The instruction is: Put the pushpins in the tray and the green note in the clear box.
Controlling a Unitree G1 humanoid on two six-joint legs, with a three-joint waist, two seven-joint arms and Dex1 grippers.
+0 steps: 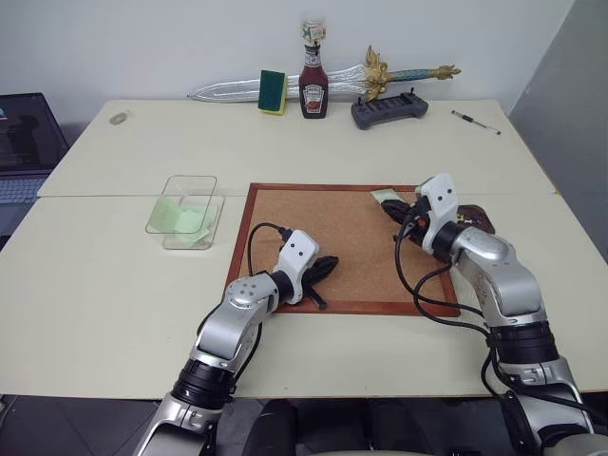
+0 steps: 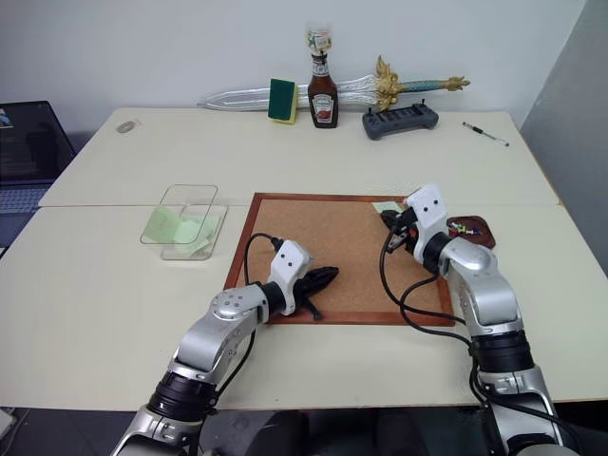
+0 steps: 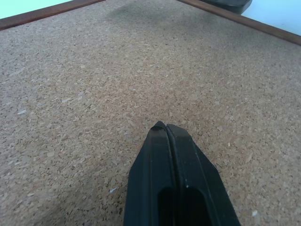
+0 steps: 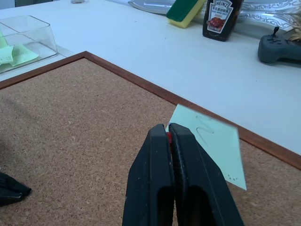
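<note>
My bench (image 1: 123,285) is a pale cream surface, really two tops pushed together with a seam running across the middle. Behind it there's a plain white wall (image 1: 142,47). Lined up against that wall: a toy sword (image 1: 285,85), with a ketchup bottle (image 1: 313,81) and a green-and-yellow sponge (image 1: 273,91) in front of it, and a dark game controller (image 1: 389,110) just right of the bottle. Left of the bench sits an open laptop (image 1: 24,142). Even, soft light.

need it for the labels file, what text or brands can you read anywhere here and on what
"HEINZ": on the label of the sauce bottle by the wall.
Smaller print under that brand: too small to read.
Pen mark on the green note: a scribble, no readable word.
Laptop screen: too blurred to read.
</note>
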